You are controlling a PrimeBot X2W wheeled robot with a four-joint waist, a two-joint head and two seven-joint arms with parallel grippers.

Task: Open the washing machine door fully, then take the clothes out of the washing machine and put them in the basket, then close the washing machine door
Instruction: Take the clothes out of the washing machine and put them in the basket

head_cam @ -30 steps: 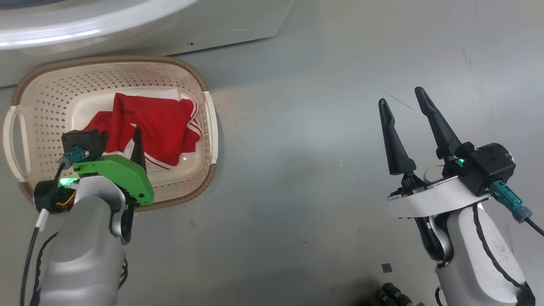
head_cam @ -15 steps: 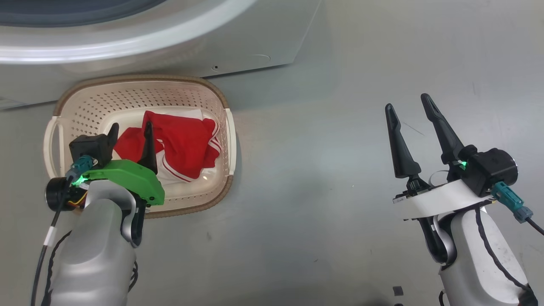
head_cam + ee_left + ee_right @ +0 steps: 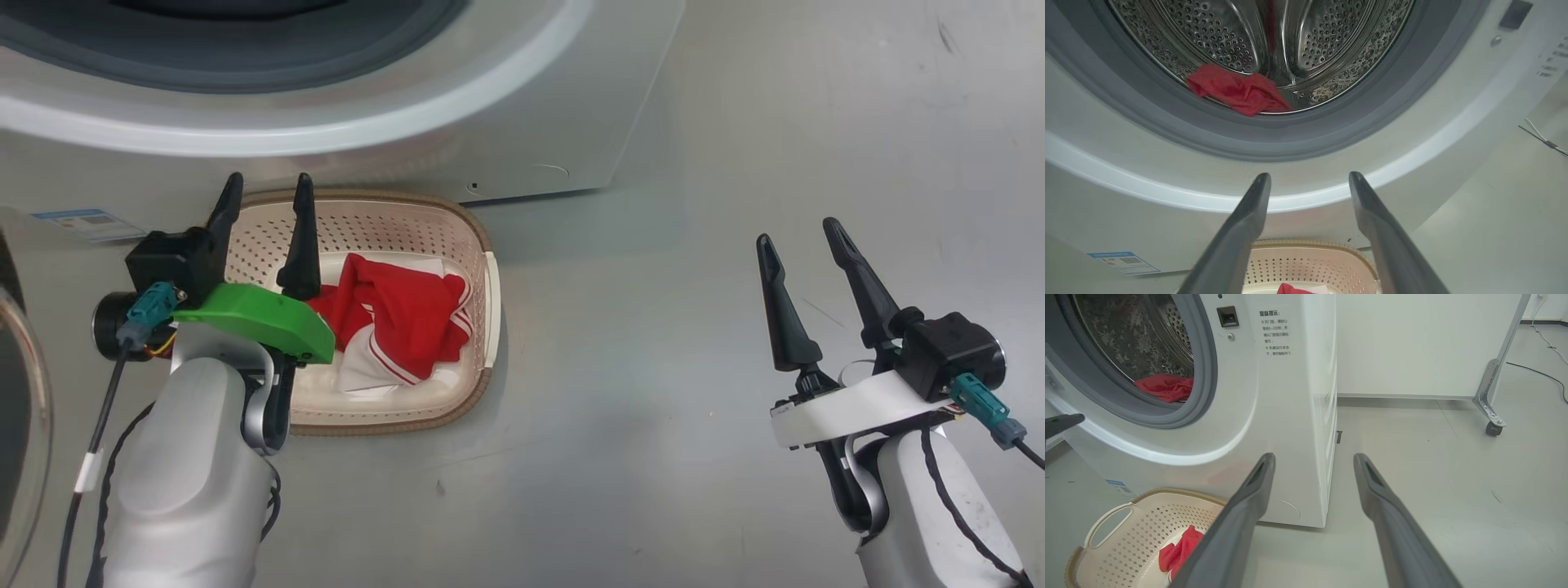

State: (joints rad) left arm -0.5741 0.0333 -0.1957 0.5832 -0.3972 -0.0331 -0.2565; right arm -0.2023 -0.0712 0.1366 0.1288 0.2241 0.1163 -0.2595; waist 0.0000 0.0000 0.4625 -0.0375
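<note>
The big white front-loading washing machine (image 3: 506, 122) has its round opening free, and the drum of perforated steel (image 3: 1216, 28) is visible behind the grey rubber seal (image 3: 1290, 139). One bright red garment (image 3: 1237, 90) lies at the bottom front of the drum. A second bright red garment with white striped trim (image 3: 404, 314) lies inside the small cream plastic basket with brown rim (image 3: 384, 229). The basket stands on the grey floor (image 3: 653, 425), just before the machine. The left hand (image 3: 269, 181) hangs above the far left part of the basket, its two dark fingers spread apart and holding nothing. The right hand (image 3: 798, 231) is well apart to the right, over bare floor, also spread and empty. At the left border of the head view shows a curved part of the round door with clear glass (image 3: 20, 384), swung away from the opening.
</note>
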